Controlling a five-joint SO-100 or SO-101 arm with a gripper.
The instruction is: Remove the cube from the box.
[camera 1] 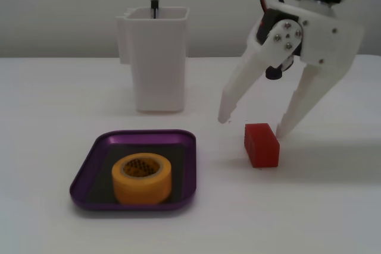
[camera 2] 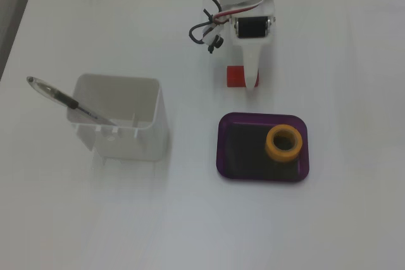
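Note:
The red cube (camera 1: 261, 144) lies on the white table, to the right of the purple box (camera 1: 89, 171) and outside it. In the other fixed view the cube (camera 2: 235, 76) shows partly under the gripper, above the box (camera 2: 225, 147). My white gripper (camera 1: 253, 125) is open, its two fingers spread on either side of the cube's far end, tips close to the table. It holds nothing. In the view from above the gripper (camera 2: 252, 79) points down toward the box.
A yellow tape roll (camera 1: 141, 177) stands inside the box, also seen from above (camera 2: 283, 143). A tall white container (camera 1: 155, 57) with a pen (camera 2: 69, 102) in it stands behind the box.

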